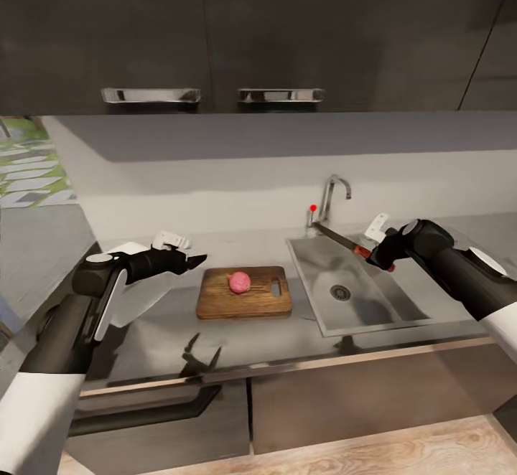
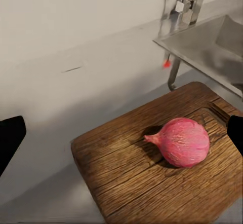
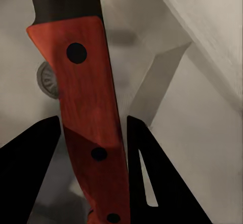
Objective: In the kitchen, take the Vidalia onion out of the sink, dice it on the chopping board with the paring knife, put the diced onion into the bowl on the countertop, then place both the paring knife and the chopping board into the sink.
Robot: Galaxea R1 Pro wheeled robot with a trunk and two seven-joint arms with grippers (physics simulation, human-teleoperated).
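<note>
Grey worktop (image 1: 165, 331): round, roll-prone Vidalia onion (image 1: 239, 282) on chopping board (image 1: 245, 293). Right gripper (image 1: 379, 253) fingers pinch paring knife (image 1: 343, 240) handle; left gripper (image 1: 194, 260) spread, empty.

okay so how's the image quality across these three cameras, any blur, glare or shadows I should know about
Head view: soft overall, with arm reflections on the glossy grey countertop. Left wrist view: sharper wood grain on the brown wooden chopping board, and the pink onion casts a small dark shadow. Right wrist view: the orange-red knife handle looms large against a blurred sink.
</note>
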